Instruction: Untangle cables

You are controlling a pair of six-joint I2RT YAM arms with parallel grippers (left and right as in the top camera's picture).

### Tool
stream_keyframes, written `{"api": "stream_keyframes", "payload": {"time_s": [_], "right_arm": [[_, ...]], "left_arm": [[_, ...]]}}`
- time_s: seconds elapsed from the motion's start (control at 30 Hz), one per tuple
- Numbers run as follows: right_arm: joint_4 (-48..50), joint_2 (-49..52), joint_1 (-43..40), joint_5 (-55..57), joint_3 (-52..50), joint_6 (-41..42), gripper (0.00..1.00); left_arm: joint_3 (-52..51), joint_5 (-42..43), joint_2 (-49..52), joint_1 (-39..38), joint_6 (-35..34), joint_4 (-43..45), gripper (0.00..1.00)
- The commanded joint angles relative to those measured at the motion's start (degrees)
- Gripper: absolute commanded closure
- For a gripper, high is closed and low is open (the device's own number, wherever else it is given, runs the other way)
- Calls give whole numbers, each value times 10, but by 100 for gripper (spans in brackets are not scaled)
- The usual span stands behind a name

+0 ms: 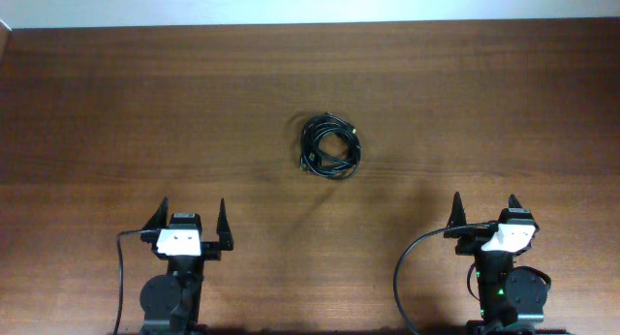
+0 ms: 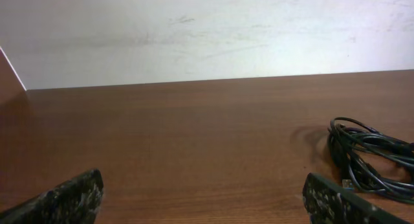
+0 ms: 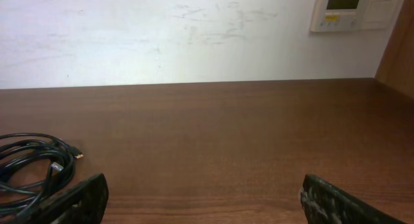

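Note:
A tangled bundle of black cables lies coiled in the middle of the brown wooden table. It shows at the right edge of the left wrist view and at the left edge of the right wrist view, where a small plug end sticks out. My left gripper is open and empty near the front edge, well to the left of the bundle. My right gripper is open and empty near the front edge, to the right of the bundle. Both sets of fingers frame bare wood.
A white wall runs along the table's far edge. A white wall panel hangs at the upper right of the right wrist view. Each arm's own black supply cable trails off the front edge.

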Motion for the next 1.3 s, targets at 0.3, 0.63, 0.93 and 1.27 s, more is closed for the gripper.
{"api": "stream_keyframes", "payload": {"time_s": [0.3,0.63,0.93,1.27], "right_arm": [[-5,-6,-2,-7,-3,-3,6],[-5,-6,-2,-7,-3,-3,6],[-5,-6,-2,-7,-3,-3,6],[-2,-6,-2,8,-3,-3,6]], "left_arm": [[-3,0,-2,-1,7,0,1],[-3,0,-2,-1,7,0,1],[-3,0,-2,-1,7,0,1],[-3,9,-2,-1,8,9,1]]}}
